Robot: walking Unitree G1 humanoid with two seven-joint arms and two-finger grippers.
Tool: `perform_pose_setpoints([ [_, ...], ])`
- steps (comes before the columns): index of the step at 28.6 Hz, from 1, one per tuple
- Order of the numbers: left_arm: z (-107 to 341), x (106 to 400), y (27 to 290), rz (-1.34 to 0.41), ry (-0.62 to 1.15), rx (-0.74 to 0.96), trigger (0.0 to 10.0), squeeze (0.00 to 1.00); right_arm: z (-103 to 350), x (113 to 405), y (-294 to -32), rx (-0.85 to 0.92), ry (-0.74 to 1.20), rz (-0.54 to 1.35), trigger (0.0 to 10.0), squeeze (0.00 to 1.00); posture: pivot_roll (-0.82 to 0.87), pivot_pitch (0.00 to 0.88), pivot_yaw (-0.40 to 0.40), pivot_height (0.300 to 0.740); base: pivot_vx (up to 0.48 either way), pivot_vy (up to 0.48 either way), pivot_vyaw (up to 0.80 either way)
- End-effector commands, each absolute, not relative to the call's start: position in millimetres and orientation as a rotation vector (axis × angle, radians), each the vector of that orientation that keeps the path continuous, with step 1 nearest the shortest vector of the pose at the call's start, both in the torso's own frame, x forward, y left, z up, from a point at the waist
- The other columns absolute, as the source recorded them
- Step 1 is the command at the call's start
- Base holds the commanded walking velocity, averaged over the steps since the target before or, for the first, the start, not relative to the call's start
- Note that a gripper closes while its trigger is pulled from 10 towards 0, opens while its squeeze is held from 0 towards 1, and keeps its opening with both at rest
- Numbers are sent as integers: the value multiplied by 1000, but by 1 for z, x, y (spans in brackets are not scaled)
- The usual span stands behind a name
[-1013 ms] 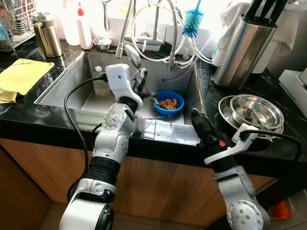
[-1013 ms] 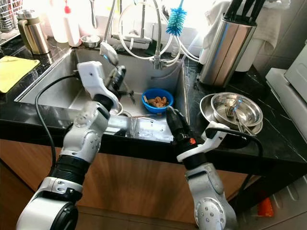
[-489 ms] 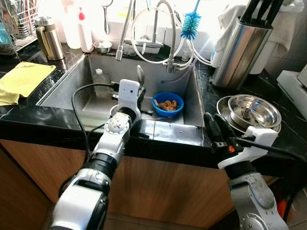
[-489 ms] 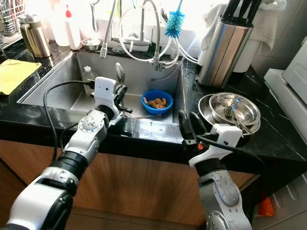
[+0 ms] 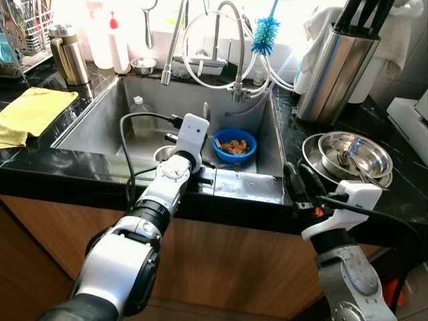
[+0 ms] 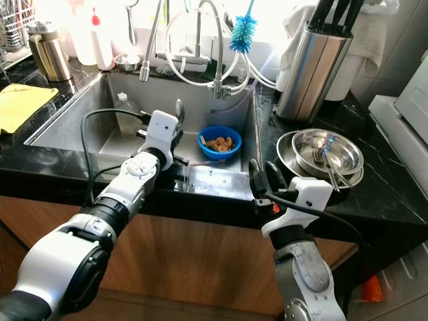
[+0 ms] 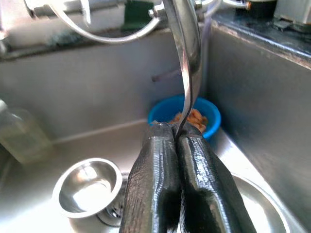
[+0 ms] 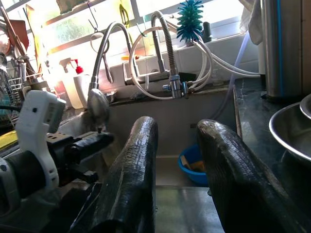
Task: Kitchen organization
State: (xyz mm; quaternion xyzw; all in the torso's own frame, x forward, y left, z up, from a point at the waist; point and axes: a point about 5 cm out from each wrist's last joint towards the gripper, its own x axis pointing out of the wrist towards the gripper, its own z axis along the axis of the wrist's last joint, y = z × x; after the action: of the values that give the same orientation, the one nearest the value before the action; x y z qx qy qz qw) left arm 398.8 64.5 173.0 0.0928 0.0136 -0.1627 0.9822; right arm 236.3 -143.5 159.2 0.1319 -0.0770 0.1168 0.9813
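My left gripper (image 7: 176, 133) is shut on the handle of a metal spoon (image 7: 187, 58), which stands upright over the steel sink (image 5: 93, 124). Just beyond it, a blue bowl (image 5: 234, 145) with brown food scraps sits on the sink floor. A small steel bowl (image 7: 87, 187) lies by the drain below the gripper. My right gripper (image 5: 299, 180) is open with nothing between its fingers (image 8: 131, 165). It hovers at the counter's front edge, beside stacked steel bowls (image 5: 348, 157) that hold cutlery.
A hose faucet (image 5: 237, 47) and a blue bottle brush (image 5: 265, 30) rise behind the sink. A plastic bottle (image 5: 138, 110) stands in the sink's left part. A tall steel utensil holder (image 5: 334, 67) is at the back right. A yellow cloth (image 5: 30, 114) and a steel thermos (image 5: 69, 53) are on the left counter.
My left gripper has carried the spoon right and lower, toward the blue bowl. My right gripper has shifted right to the counter edge, and its fingers now stand apart.
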Motion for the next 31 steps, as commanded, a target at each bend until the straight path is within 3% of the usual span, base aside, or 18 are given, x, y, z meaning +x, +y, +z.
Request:
perform_pose_setpoints([
  [1,184,402,58,-345,31,189,10000,0,164,236,-145,259,-177,228,10000,0,70,28,-57,740,0,0,0],
  [7,190,406,52,-364,102,253,10000,0,163,236,-143,253,-174,225,10000,0,61,24,-44,740,0,0,0],
  [8,185,405,53,-357,125,265,10000,1000,162,236,-143,249,-171,224,10000,0,58,25,-43,740,0,0,0],
  [25,171,401,53,-372,191,267,10000,1000,160,236,-142,243,-157,223,10000,0,57,31,-46,740,0,0,0],
  [26,174,402,52,-375,165,258,10000,467,160,236,-142,242,-157,221,10000,0,57,32,-48,740,0,0,0],
  [27,179,403,51,-373,136,245,10000,0,160,236,-142,241,-157,219,10000,0,58,32,-50,740,0,0,0],
  [31,198,406,53,-355,-7,134,10000,0,162,237,-145,220,-166,198,10000,0,59,34,-51,740,0,0,0],
])
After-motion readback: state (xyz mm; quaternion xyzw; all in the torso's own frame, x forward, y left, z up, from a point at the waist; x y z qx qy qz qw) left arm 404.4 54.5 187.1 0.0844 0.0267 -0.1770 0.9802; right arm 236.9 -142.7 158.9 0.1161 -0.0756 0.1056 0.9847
